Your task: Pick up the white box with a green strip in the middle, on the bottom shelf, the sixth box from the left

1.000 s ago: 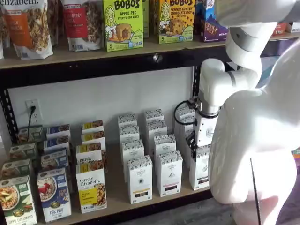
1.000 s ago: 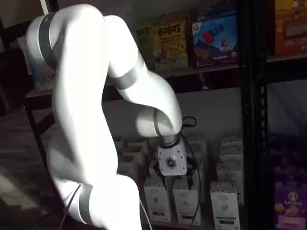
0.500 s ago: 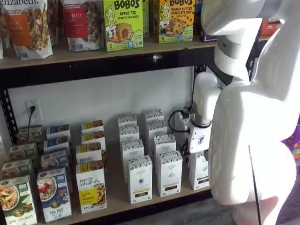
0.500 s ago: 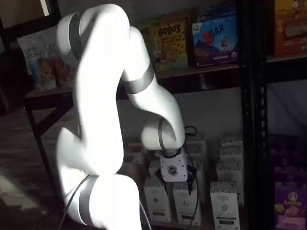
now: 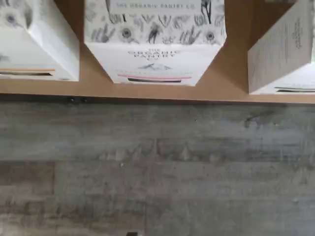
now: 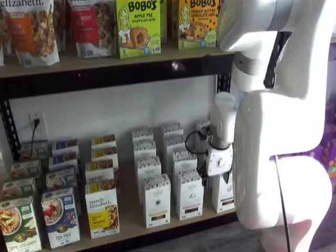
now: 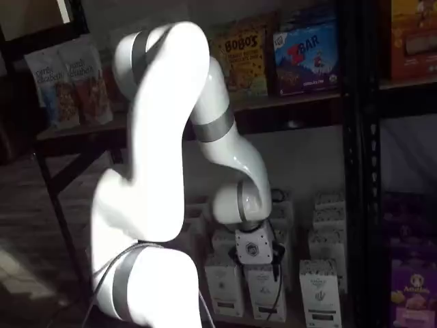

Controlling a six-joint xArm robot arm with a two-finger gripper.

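The white box stands at the front of the bottom shelf, partly behind the claw; the claw is spread; the carton looks light, stiff, crushable, best pinched across its narrow sides near the top

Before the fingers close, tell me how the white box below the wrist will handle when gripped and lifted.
The white box is a tall, narrow carton standing near the front edge of the bottom shelf, so a nudge high up would probably tip it. Its flat printed card faces look stiff but smooth, so it might slip, and a hard squeeze might dent them.
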